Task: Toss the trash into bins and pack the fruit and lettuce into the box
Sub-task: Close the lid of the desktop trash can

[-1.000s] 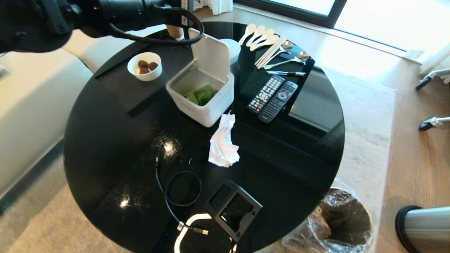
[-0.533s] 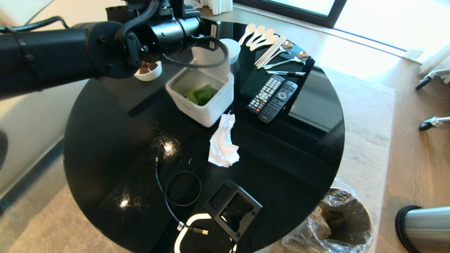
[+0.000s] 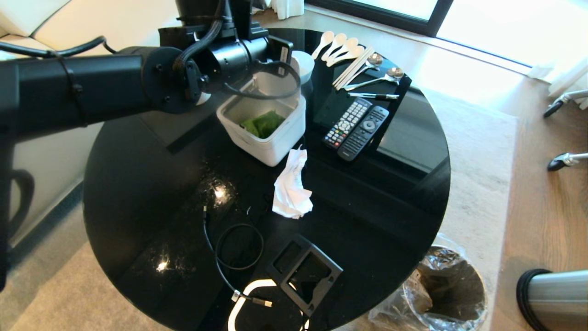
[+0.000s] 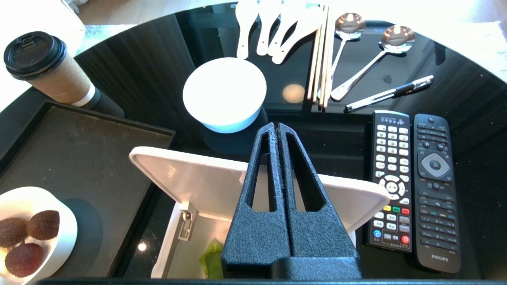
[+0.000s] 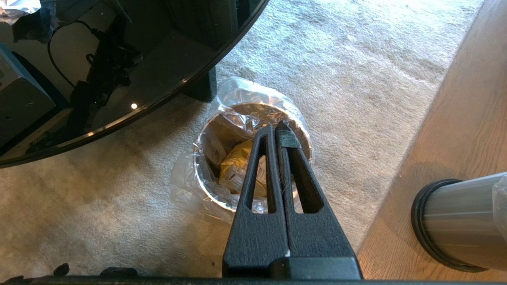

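In the head view, the left arm reaches across the far left part of the round black table, its wrist above the hinged lid of the white box. The box stands open with a green lettuce leaf inside. A crumpled white tissue lies on the table just in front of the box, touching its near corner. 1 lined steel bin stands on the carpet below the table's near right edge, and a 2nd bin lies at the right border.

In the left wrist view, the left gripper has its fingers pressed together, holding nothing, above the raised box lid. Beyond it stand a white bowl and 2 remote controls.

In the right wrist view, the right gripper is closed and empty, hanging over the lined bin, where the gold-yellow snack wrapper lies.
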You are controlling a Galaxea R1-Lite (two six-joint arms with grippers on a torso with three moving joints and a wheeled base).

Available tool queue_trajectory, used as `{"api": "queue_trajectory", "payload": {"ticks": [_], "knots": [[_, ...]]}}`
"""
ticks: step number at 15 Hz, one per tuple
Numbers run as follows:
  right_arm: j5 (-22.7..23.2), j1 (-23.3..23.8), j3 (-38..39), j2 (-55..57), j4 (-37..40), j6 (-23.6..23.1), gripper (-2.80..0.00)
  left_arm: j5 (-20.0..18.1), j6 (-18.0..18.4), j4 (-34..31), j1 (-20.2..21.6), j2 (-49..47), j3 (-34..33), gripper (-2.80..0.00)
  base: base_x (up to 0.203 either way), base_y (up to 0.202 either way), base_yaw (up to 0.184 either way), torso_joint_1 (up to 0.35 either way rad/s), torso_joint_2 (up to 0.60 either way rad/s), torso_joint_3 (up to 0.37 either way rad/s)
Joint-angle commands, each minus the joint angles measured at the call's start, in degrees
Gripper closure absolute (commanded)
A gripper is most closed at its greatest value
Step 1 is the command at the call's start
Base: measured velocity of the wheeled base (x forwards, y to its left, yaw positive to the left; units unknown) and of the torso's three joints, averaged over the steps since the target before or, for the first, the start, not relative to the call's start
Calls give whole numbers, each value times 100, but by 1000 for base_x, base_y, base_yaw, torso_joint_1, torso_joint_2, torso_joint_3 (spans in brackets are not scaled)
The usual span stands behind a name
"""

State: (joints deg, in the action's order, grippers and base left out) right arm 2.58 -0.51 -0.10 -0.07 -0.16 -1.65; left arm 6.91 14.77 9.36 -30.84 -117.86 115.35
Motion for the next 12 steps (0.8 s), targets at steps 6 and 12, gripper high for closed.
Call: {"api": "queue_trajectory", "payload": {"ticks": [6, 12], "knots": [[5, -2, 1, 7, -2, -2, 0, 65, -10, -197, 113, 26, -39, 0, 0, 0, 0, 0, 0, 0], [5, -2, 1, 7, -2, -2, 0, 65, -18, -647, 105, 211, -91, 0, 0, 0, 0, 0, 0, 0]]}}
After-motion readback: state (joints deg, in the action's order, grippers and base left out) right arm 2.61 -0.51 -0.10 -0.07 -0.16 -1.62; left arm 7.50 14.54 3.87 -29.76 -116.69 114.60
